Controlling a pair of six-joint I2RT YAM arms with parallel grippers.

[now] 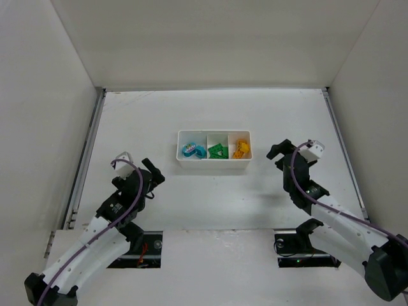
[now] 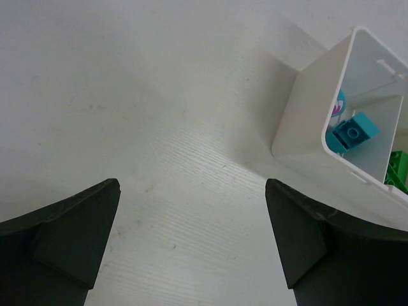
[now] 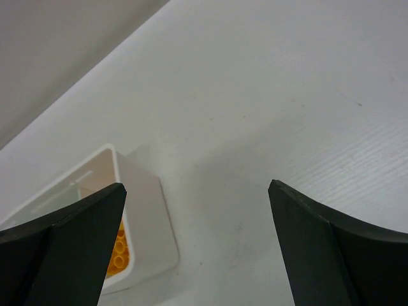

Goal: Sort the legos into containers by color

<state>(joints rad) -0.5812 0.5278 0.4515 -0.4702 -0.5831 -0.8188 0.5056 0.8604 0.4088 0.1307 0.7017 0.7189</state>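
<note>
Top view only: white three-compartment tray (image 1: 213,164) mid-desk (image 1: 210,207), with teal bricks (image 1: 192,151) in the left cell, green bricks (image 1: 218,150) in the middle, yellow-orange bricks (image 1: 241,149) on the right. Left wrist cam catches mainly the teal end, right wrist cam only the orange corner. Left end effector (image 1: 152,177) released, empty, tray ahead to its right. Right end effector (image 1: 278,153) released, empty, near the tray's right end, not touching.
</note>
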